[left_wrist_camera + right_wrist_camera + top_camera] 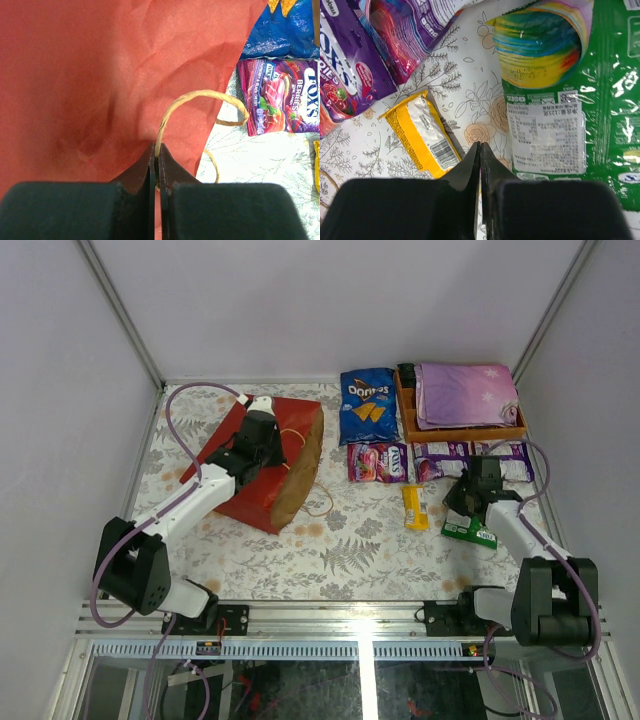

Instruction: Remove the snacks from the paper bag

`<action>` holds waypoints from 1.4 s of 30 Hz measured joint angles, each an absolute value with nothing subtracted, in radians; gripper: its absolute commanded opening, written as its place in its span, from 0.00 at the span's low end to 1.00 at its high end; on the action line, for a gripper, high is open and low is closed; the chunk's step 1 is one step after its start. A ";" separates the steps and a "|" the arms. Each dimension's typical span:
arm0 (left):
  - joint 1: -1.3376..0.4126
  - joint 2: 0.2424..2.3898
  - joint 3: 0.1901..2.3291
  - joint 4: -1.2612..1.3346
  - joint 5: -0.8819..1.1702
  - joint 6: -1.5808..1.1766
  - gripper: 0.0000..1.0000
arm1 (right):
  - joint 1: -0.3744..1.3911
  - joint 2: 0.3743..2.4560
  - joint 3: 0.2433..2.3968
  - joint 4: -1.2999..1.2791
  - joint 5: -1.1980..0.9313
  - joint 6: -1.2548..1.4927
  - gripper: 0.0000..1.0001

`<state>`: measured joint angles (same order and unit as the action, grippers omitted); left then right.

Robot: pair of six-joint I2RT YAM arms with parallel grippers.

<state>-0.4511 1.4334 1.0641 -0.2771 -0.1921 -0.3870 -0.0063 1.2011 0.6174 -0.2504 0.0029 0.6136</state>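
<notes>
Worktop (350,550) has a floral print. Both arms are over it.

Paper bag (275,465) lies on its side at the left, red outside, brown mouth facing right. Left claw (156,150) sits on top of it, fingers clamped on one tan loop handle (200,97). The second handle loop lies on the worktop by the mouth.

Orange tray (460,433) is at the far right, with a folded purple cloth (465,392) in it.

Snacks are all outside the bag, right of it:
- Blue Doritos bag (367,405) lies flat, just left of the tray.
- Fox's pack (378,462) is just below the Doritos.
- Two purple packs (440,460) lie in a row right of the Fox's, below the tray; the right arm partly hides the far one.
- Green pack (600,100) is nearest the right arm base, label side up.
- Yellow pack (422,132) lies between the Fox's and the green one.

Right claw (480,147) has its fingers together, gripping nothing, tips over bare worktop between the yellow and green packs. Can't tell if the tips touch the surface.
</notes>
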 measured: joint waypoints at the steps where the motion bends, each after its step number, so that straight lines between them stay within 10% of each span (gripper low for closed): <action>1: -0.451 1.434 1.064 -0.278 -0.192 -0.387 0.00 | -0.006 1.220 0.617 -0.233 -0.001 0.615 0.00; 42: -0.477 1.491 1.100 -0.303 -0.203 -0.385 0.00 | -0.157 1.331 0.642 -0.182 -0.105 0.545 0.00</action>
<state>-0.4767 1.4914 1.0996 -0.3027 -0.2028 -0.3851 -0.1574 1.3308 0.6422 -0.1822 -0.1055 0.5453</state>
